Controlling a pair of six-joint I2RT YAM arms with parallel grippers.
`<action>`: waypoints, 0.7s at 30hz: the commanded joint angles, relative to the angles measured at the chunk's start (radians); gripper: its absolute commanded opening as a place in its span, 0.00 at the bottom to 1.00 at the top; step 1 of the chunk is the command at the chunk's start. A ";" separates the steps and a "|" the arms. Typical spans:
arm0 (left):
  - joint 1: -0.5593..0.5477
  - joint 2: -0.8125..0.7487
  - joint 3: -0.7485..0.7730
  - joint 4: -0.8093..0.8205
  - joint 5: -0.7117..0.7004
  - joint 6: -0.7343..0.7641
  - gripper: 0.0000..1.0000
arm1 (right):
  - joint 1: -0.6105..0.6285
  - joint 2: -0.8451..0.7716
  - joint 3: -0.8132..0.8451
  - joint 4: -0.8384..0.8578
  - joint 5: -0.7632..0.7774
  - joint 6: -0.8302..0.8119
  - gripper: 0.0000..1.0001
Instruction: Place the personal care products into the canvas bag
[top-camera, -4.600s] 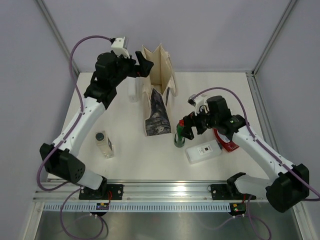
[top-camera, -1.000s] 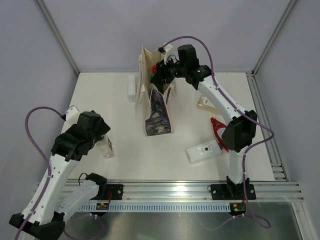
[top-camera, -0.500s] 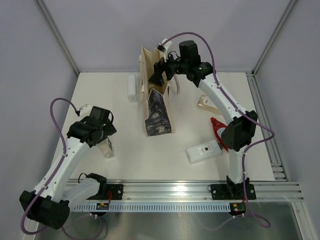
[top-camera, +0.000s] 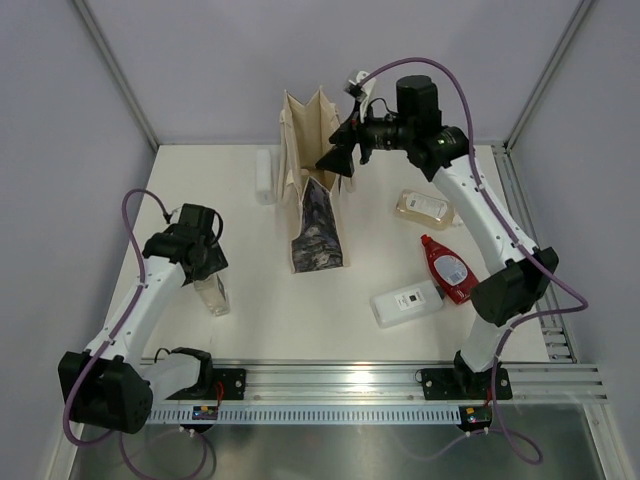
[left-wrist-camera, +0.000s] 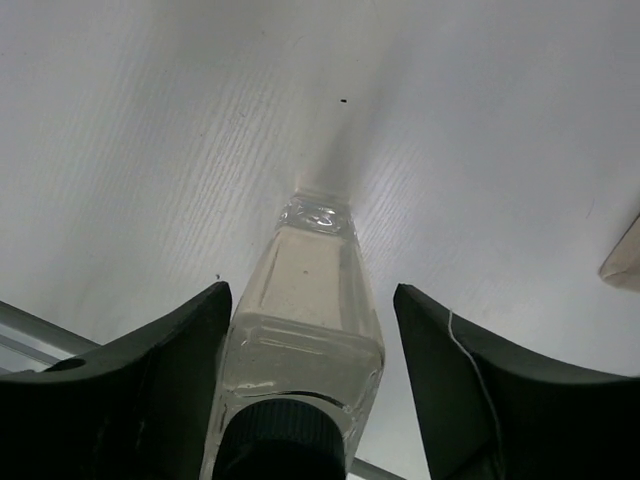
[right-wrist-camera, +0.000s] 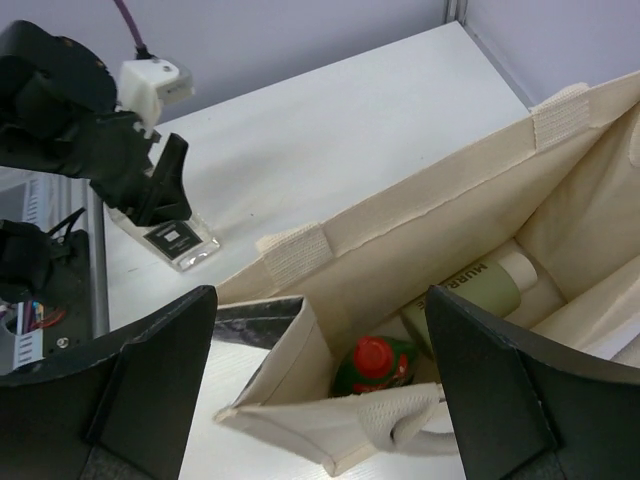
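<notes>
Left hand (left-wrist-camera: 308, 330) spread, straddling the clear bottle (top-camera: 212, 293) near the tabletop's (top-camera: 260, 330) left edge, not pinching. We judge it rigid, slick and liquid-heavy: take the flat sides mid-body, below the cap. Right hand (right-wrist-camera: 320, 380) spread, empty, over the bag (right-wrist-camera: 400, 240); green bottle (right-wrist-camera: 375, 365) inside.

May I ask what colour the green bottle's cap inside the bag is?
Red cap; the right wrist view shows it best.
</notes>
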 joint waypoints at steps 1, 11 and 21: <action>0.015 0.000 -0.011 0.059 0.075 0.050 0.62 | -0.050 -0.093 -0.047 0.054 -0.115 0.070 0.93; 0.159 -0.056 -0.024 0.122 0.373 0.073 0.00 | -0.213 -0.176 -0.119 0.048 -0.233 0.159 0.92; 0.328 -0.118 -0.167 0.434 0.807 -0.088 0.00 | -0.311 -0.276 -0.299 0.077 -0.249 0.181 0.92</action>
